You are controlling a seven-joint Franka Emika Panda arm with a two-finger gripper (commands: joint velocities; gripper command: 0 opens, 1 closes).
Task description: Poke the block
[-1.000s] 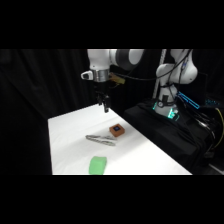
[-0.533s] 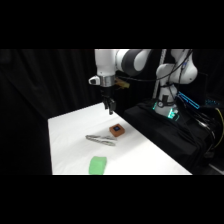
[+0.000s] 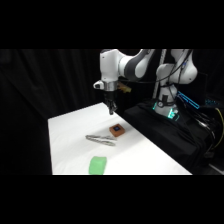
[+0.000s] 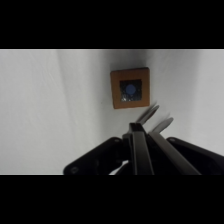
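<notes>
The block (image 3: 117, 130) is a small reddish-brown square with a dark patch on top, lying near the table's right edge. In the wrist view the block (image 4: 130, 88) sits flat on the white surface just beyond the fingertips. My gripper (image 3: 113, 109) hangs in the air above and slightly behind the block, not touching it. In the wrist view the gripper (image 4: 136, 127) shows its two fingers pressed together into one dark bar, shut on nothing.
Silvery metal tongs (image 3: 100, 139) lie just left of the block, and their tips (image 4: 155, 117) show beside my fingers. A flat green piece (image 3: 98, 164) lies near the table's front edge. A black bench with a lit device (image 3: 167, 112) borders the table on the right.
The gripper has travelled to the right and a little lower, closing in on the block. Block, tongs and green piece have stayed put.
</notes>
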